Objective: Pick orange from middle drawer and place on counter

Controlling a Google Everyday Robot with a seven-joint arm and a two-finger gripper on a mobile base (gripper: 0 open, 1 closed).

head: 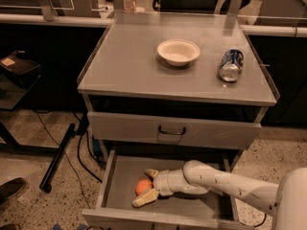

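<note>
Gripper: the gripper [142, 188] sat low inside the open middle drawer [123, 178], toward its left front, with its 2 fingers [145, 198] spread wide.
Grip state: 1 finger lay behind the orange [142, 186] and 1 in front of it, so the jaws straddled the fruit. I could not tell whether either pad was touching it. Nothing was lifted.
Orange: it rested on the drawer floor between the fingers, near the left wall.
Arm: the white arm [225, 183] reached in from the right, lying low across the drawer, just under the closed drawer front [172, 131] above.
Counter: the counter [124, 66] held a white bowl [178, 51] near the middle and a soda can [231, 65] on its side to the right. The left half was bare.
Risk 1: the round, smooth fruit could squirt out forward or toward the wall if the jaws closed off-centre.
Risk 2: a shallow pinch could let it drop on the way up.
Risk 3: lifting too steeply could knock the wrist against the drawer front overhead.
Risk 4: on the flat top the orange could roll, and a placement near the can could nudge it.
</note>
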